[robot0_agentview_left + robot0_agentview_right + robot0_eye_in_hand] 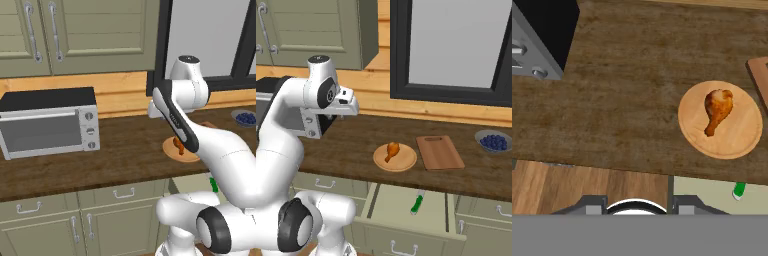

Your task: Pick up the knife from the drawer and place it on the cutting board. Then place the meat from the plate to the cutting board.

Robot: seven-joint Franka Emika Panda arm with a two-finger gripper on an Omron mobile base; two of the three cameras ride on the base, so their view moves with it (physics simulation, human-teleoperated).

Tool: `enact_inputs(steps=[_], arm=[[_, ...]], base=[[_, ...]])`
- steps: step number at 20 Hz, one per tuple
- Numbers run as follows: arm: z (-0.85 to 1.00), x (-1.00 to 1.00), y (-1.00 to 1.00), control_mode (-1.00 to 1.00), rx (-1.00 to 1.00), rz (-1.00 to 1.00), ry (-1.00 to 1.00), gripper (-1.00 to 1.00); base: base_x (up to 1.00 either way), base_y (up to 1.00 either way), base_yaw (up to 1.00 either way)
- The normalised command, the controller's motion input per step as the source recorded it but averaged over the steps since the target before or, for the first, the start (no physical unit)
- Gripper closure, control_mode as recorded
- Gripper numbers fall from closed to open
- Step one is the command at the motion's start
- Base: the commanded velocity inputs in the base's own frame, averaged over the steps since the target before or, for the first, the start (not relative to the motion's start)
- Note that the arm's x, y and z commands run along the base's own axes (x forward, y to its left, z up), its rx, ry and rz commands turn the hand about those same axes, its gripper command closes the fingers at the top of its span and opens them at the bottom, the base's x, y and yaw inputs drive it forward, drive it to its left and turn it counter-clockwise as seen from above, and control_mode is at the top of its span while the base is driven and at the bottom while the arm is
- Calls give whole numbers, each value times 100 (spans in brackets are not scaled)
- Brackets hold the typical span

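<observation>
Our claw [351, 107] hangs above the bench [356, 145]; we cannot tell how its jaws stand. Below it and off to its side sit the plate [720, 120] with the meat [717, 110], a toaster oven [50, 127] opposite, the knife [417, 202] half hidden.

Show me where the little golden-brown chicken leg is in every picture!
Left base view: golden-brown chicken drumstick at centre right, mostly behind the arm.
Right base view: centre.
Hand view: right of centre.
Shared landmark: it lies on the round tan wooden plate.
</observation>
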Motion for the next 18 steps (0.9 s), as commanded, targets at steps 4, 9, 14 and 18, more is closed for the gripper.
enact_inputs(steps=[4, 9, 14, 18], arm=[[0, -13, 0, -100, 0, 0, 0, -100], [-21, -59, -9, -100, 0, -3, 0, -100], [-47, -63, 0, -100, 0, -8, 0, -100], [-53, -53, 0, -100, 0, -7, 0, -100]], base=[[0, 0, 0], [0, 0, 0], [0, 0, 0], [0, 0, 0]])
